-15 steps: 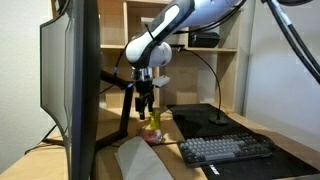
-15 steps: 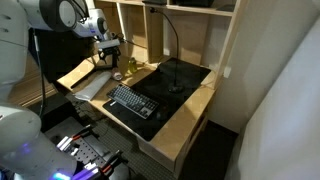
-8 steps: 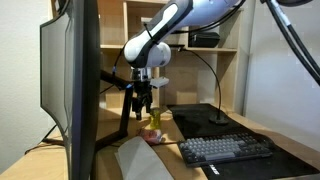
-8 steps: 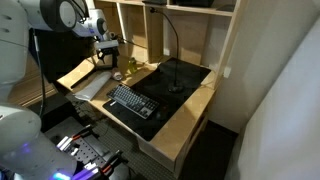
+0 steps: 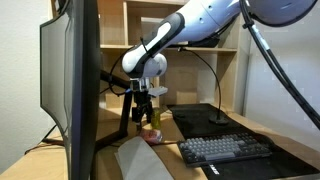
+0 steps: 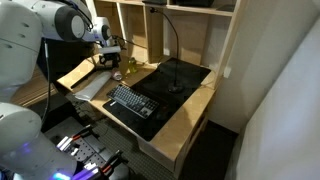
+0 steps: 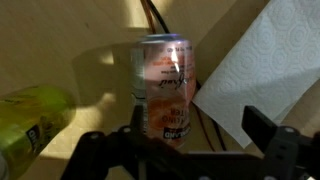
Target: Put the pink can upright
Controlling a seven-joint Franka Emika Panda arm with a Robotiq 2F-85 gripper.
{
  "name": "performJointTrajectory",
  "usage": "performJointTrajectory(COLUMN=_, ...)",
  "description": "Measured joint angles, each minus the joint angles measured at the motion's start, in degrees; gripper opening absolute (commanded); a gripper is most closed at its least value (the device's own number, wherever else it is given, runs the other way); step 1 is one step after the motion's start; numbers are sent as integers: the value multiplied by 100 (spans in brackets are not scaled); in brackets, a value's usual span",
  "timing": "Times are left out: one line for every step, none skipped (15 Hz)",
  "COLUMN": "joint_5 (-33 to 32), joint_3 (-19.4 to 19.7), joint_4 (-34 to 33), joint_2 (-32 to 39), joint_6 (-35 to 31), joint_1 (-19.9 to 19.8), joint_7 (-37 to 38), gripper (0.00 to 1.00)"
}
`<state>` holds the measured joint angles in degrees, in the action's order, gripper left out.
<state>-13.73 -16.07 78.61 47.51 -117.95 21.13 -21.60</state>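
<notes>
The pink can [image 7: 165, 88] appears to lie on its side on the wooden desk, with its silver top rim pointing away from the wrist camera. My gripper [image 7: 200, 138] is open just above it. The left finger [image 7: 137, 128] is at the can's near end and the right finger [image 7: 262, 130] is well clear over the paper towel. In an exterior view the gripper [image 5: 146, 112] hangs just over the can [image 5: 155, 136]. In an exterior view the gripper [image 6: 113, 63] is at the desk's back corner; the can is small but visible there.
A yellowish translucent bottle [image 7: 30, 115] stands left of the can. A white paper towel [image 7: 265, 55] lies to its right, and a dark cable [image 7: 205, 125] runs under it. A keyboard [image 5: 225, 150], a black mat [image 5: 205, 120] and a monitor [image 5: 75, 90] are nearby.
The arm has changed pose and the gripper has come slightly lower over the can. The can and bottle have not moved.
</notes>
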Motion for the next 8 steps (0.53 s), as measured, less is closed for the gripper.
performJointTrajectory(joint_5=0, joint_3=4, joint_4=-88, joint_2=123, joint_6=0, joint_1=14, joint_7=0, gripper=100)
performJointTrajectory(joint_5=-13, joint_3=13, joint_4=-177, joint_2=242, joint_6=-26, joint_1=38, joint_7=0, gripper=100)
performJointTrajectory(joint_5=-23, joint_3=35, joint_4=-268, joint_2=364, joint_6=-62, joint_1=75, joint_7=0, gripper=100)
performJointTrajectory(joint_5=-62, joint_3=70, joint_4=-359, joint_2=484, joint_6=-91, joint_1=127, joint_7=0, gripper=100)
performJointTrajectory(joint_5=-121, joint_3=116, joint_4=-449, joint_2=595, joint_6=-130, joint_1=190, joint_7=5, gripper=100)
performJointTrajectory(joint_5=-202, joint_3=178, joint_4=-538, joint_2=696, joint_6=-179, joint_1=266, joint_7=33, gripper=100)
performJointTrajectory(joint_5=-301, joint_3=251, joint_4=-593, joint_2=772, joint_6=-214, joint_1=349, joint_7=86, gripper=88)
performJointTrajectory(joint_5=-387, joint_3=314, joint_4=-621, joint_2=814, joint_6=-239, joint_1=422, joint_7=140, gripper=74)
